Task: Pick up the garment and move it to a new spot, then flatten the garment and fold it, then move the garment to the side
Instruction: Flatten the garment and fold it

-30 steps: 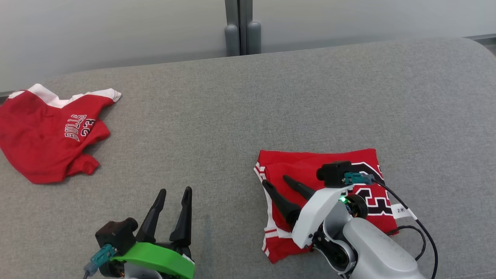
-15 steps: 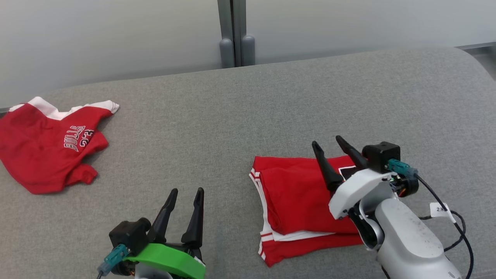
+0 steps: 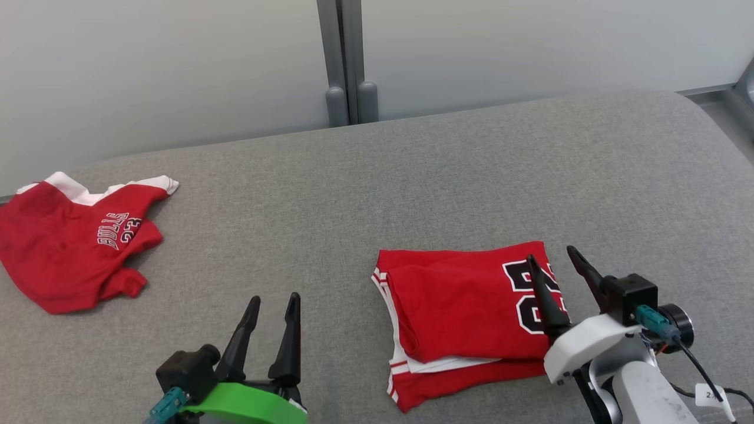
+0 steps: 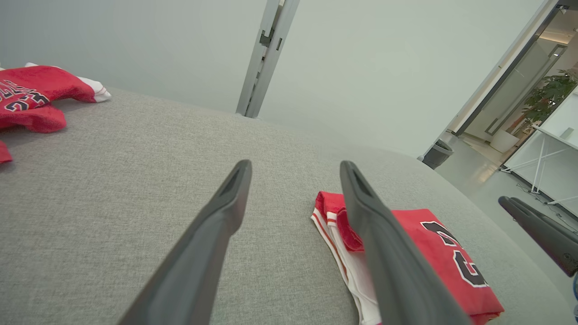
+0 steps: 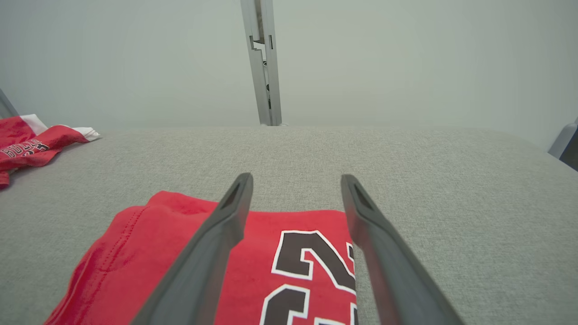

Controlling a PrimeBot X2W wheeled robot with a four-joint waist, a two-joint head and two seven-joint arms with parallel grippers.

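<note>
Left gripper (image 3: 274, 301) and right gripper (image 3: 552, 254): fingers spread, empty.

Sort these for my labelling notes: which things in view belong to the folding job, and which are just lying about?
Job: folded jersey; right gripper and left gripper, both open and empty.
Lying about: crumpled jersey; post; cushion underneath.

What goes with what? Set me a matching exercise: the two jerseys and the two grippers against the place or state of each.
1. folded jersey
2. crumpled jersey
3. left gripper
4. right gripper

a. open, over the printed number
b. far left of the grey cushion
c. open, over bare cushion
d. right of centre, near edge

Pairs: 1-d, 2-b, 3-c, 4-a
</note>
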